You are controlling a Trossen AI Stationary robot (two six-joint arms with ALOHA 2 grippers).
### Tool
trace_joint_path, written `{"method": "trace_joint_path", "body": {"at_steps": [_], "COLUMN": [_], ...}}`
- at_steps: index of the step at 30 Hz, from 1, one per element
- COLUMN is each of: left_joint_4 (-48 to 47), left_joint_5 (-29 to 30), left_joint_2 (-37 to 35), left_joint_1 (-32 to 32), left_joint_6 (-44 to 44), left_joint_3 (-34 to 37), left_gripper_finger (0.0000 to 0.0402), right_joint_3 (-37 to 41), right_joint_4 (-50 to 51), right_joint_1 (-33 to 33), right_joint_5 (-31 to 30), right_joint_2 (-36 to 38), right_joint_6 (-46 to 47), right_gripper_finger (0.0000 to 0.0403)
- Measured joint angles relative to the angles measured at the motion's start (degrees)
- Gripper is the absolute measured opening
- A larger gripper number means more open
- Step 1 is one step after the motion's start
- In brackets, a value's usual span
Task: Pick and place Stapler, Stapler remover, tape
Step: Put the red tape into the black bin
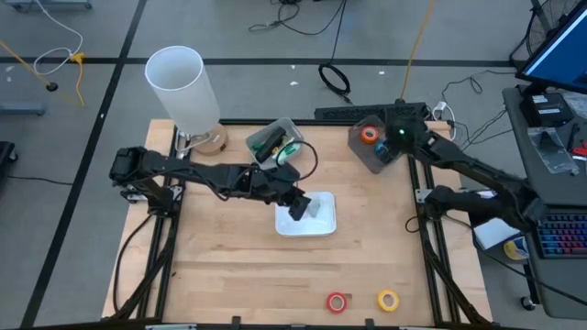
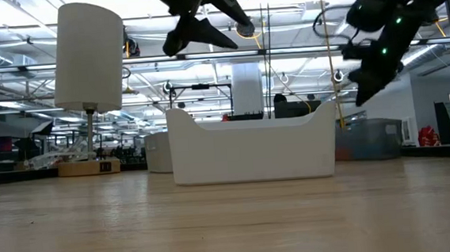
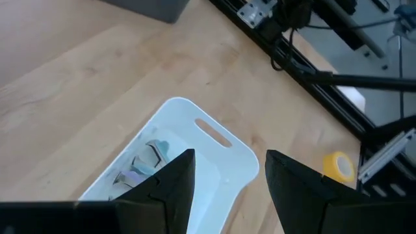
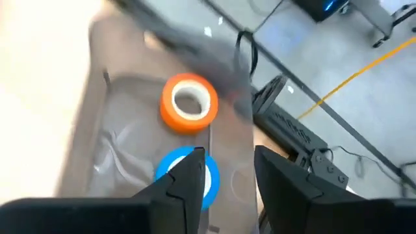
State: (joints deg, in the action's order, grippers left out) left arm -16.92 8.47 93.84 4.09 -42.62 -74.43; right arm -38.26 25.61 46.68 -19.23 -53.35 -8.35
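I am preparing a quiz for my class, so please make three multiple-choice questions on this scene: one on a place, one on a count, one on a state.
1. Where does the orange tape roll lie?
A. in the grey bin
B. in the white tray
C. on the bare table

2. How many tape rolls lie on the table's near edge?
A. none
B. two
C. four

3. How do the jaws of the left gripper stand over the white tray?
A. shut on a tape roll
B. open and empty
C. shut and empty

Answers: 1 A, it sits beside the blue roll in the bin. 2 B, the red roll and the yellow roll. 3 B, a gap shows between the fingers.
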Motion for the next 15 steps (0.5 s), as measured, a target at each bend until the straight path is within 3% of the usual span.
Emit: {"method": "trace_joint_path", "body": {"at_steps": [4,15], "left_joint_4": [-0.01,-0.06], "left_joint_5": [0.03,0.65], "left_joint_2": [0.00,0.03], "left_joint_1": [1.64,9.24], "left_joint_6": [4.14,14.76], "left_joint_3": [0.00,0.00], "left_gripper_finger": [0.0186,0.0186], "right_joint_3": [0.00,0.00], "right_joint_4": [0.14,-5.30], "right_joint_1": [-1.53,-5.19], "right_joint_5": [5.34,40.74], "right_joint_2": [7.69,24.13], "right_joint_6": [5.75,22.02], "right_gripper_finger": [0.0117,0.0100]}}
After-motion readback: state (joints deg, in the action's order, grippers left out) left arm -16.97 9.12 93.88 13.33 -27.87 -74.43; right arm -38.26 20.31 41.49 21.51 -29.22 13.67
